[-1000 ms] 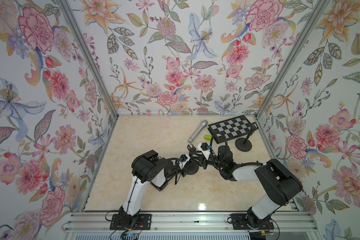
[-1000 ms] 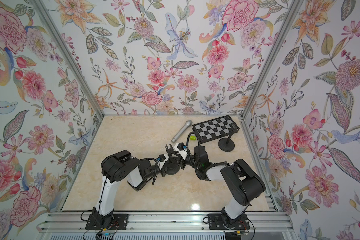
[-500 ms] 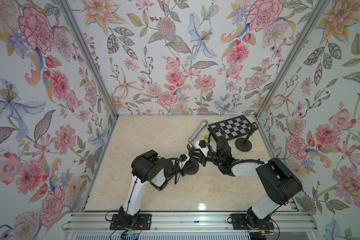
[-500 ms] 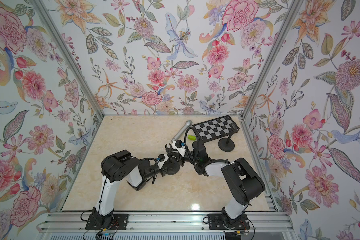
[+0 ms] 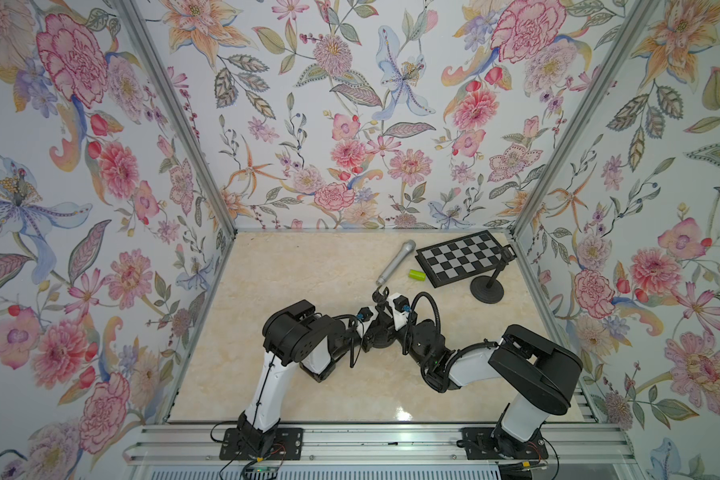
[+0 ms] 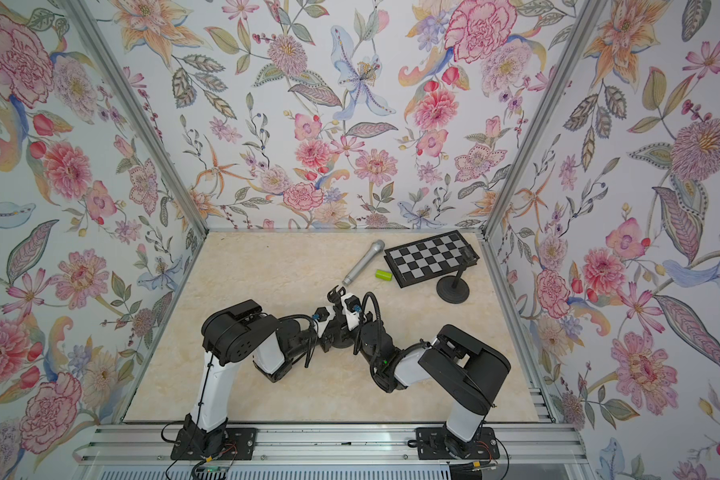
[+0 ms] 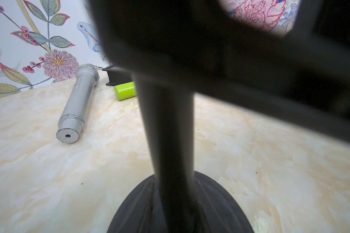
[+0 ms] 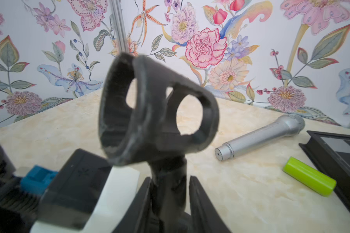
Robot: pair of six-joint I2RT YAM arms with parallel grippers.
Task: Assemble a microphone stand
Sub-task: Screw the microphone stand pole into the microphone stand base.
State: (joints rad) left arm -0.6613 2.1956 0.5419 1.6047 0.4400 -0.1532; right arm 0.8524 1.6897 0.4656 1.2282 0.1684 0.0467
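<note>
Microphone stand point(image 8: 160, 131) centred (walls point(image 5: 350, 124) well apart)

Black stand pole point(image 7: 168, 141) (blurred) beside silver microphone point(image 7: 77, 102)

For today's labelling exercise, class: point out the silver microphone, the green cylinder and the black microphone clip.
silver microphone point(image 5: 394, 266): in a top view, middle of its barrel
green cylinder point(image 5: 417, 275): in a top view, middle of its side
black microphone clip point(image 8: 156, 129): right wrist view, cradle wall
</note>
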